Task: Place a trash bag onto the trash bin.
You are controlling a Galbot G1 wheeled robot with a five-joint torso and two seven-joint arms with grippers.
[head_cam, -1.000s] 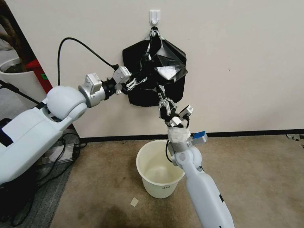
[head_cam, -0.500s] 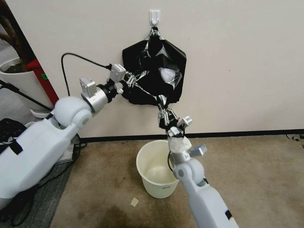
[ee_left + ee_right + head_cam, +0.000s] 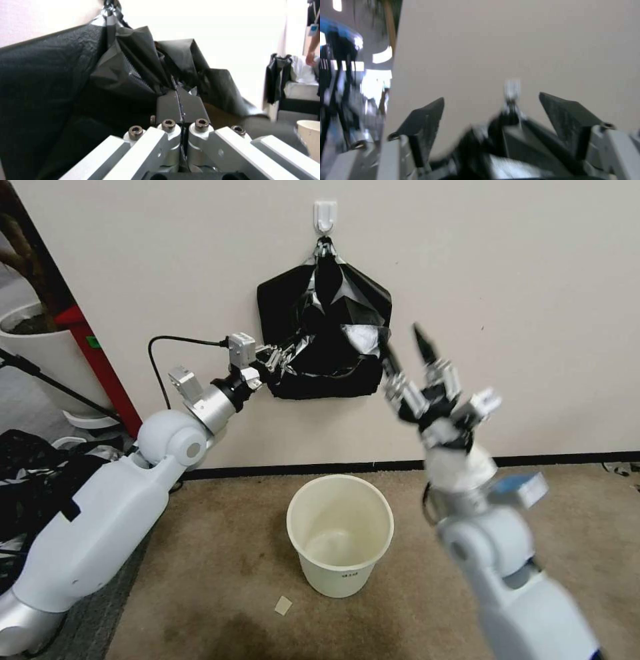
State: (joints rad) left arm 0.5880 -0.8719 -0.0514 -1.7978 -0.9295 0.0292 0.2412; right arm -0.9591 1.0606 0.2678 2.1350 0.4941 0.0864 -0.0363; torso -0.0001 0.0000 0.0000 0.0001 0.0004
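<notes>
Your left gripper (image 3: 288, 355) is clamped on the trash bag (image 3: 333, 337) above the trash bin (image 3: 340, 533) — draw steadily; right gripper (image 3: 408, 355) gapes empty beside the bag.

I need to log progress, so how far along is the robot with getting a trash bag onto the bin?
Early stage. Done: the left gripper is shut on a fold of the trash bag, as the left wrist view confirms. In hand: pulling the bag off the pack hanging on the wall hook; the right gripper is open beside it. Left: opening the bag and fitting it over the trash bin, which stands unlined on the floor.
</notes>
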